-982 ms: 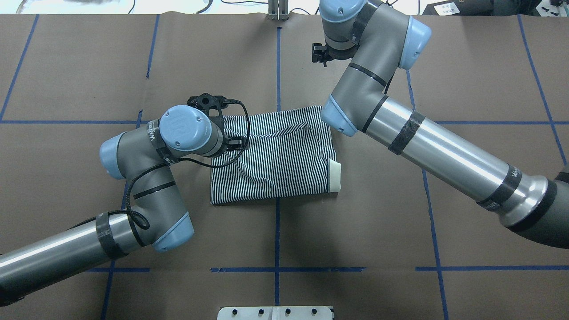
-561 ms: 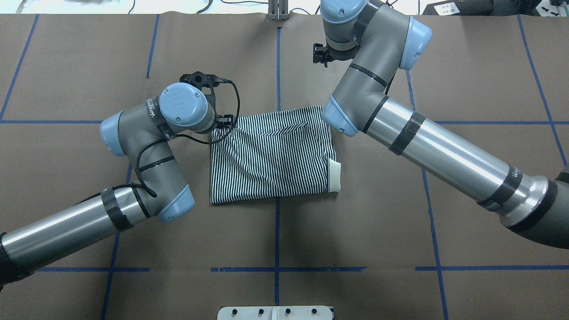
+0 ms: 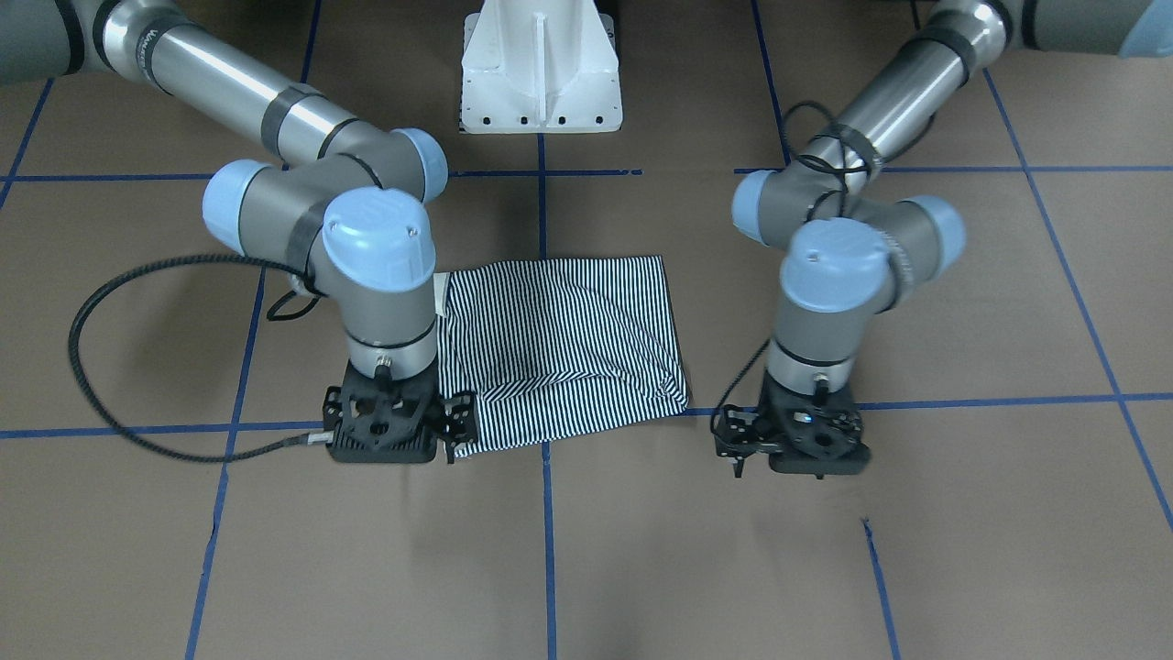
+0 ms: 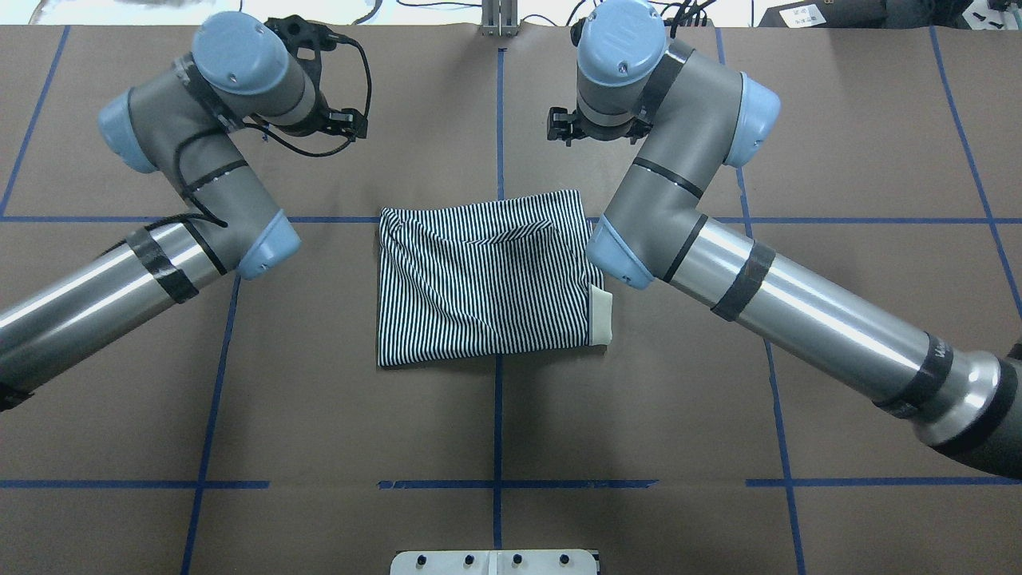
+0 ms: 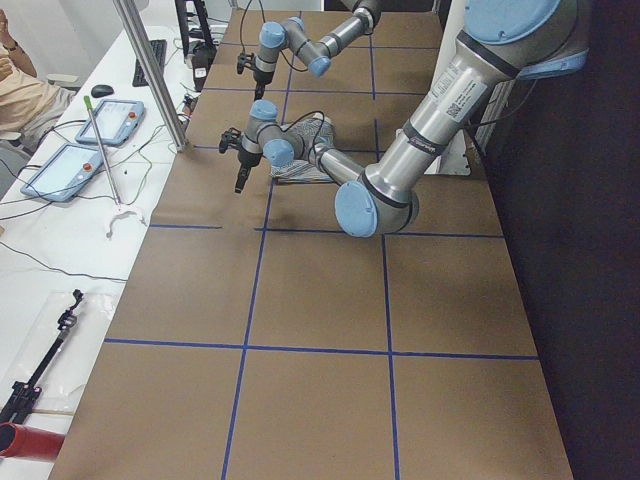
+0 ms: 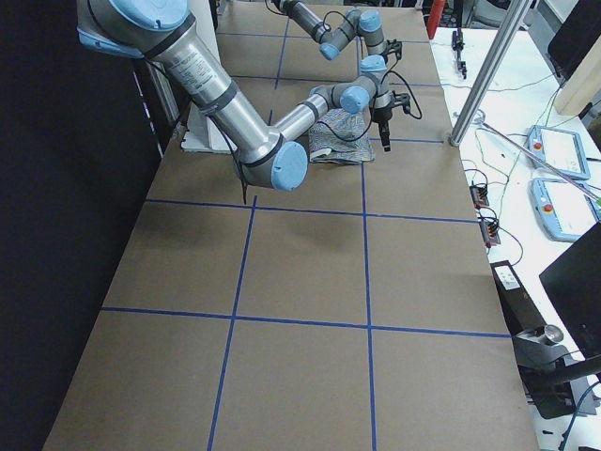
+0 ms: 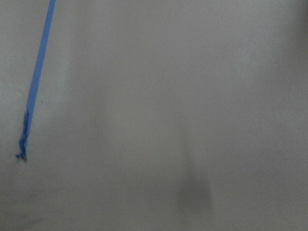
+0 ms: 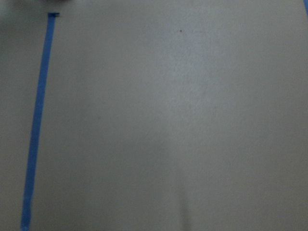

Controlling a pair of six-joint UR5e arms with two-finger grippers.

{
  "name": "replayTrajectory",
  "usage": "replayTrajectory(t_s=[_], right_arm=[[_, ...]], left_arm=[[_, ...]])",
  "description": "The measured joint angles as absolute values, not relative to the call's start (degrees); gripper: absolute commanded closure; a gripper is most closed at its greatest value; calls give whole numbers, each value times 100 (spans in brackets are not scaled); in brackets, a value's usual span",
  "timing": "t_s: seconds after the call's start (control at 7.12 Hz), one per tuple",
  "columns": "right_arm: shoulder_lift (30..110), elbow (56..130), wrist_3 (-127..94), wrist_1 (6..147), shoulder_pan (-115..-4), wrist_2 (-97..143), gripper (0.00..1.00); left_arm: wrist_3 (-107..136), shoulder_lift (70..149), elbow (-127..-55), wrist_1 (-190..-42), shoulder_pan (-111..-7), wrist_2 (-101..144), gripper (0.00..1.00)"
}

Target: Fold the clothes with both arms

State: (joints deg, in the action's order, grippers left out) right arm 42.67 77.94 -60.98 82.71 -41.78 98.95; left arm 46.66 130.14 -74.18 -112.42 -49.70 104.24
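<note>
The striped polo shirt (image 4: 487, 279) lies folded into a rectangle at the table's middle, its cream collar (image 4: 603, 315) poking out on the right edge. My left gripper (image 3: 797, 440) hangs over bare paper, well clear of the shirt's far left corner. My right gripper (image 3: 385, 431) hovers by the shirt's far right corner. In both, the wrist and black mount hide the fingers, so I cannot tell whether they are open or shut. Both wrist views show only brown paper and blue tape (image 7: 36, 82), with no cloth.
Blue tape lines (image 4: 499, 483) grid the brown paper table. The white pedestal base (image 3: 541, 64) stands at the robot's side. A side bench with tablets (image 5: 100, 120) and a metal post (image 5: 150, 70) runs along the far edge, with a seated person (image 5: 20, 90) beside it.
My left arm has pulled away from the shirt's far left corner, up and toward the far left of the table. The right wrist shifted slightly. The shirt lies still.
</note>
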Motion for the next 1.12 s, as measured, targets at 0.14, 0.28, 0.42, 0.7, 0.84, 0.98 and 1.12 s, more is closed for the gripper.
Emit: replayTrajectory(t_s=[0.14,0.28,0.42,0.7,0.84,0.98,1.12], right_arm=[[4459,8287,-6444,8406,-3910,9874,0],[4612,8735,-6826,8640,-3569,9714,0],[4794,9100,-7123,8798,-3229,9461,0],[5159,9605,-7397,8974,-2774,9130,0],[5242,9687,-7471,9027,-2625,9016,0],[5304,9702,-7505,9040,-2500,8919,0],[5356,9674,-7515,9022,-2399,8856,0]], left_arm=[[4309,12852,-7641,-11246,-5122,10656,0],[4160,12752,-7770,-11251,-5179,10747,0],[4121,12710,-7822,-11260,-5196,10778,0],[4128,12680,-7845,-11323,-5202,10791,0],[4135,12677,-7847,-11343,-5203,10792,0],[4136,12675,-7848,-11351,-5203,10793,0],[4135,12674,-7848,-11354,-5202,10793,0]])
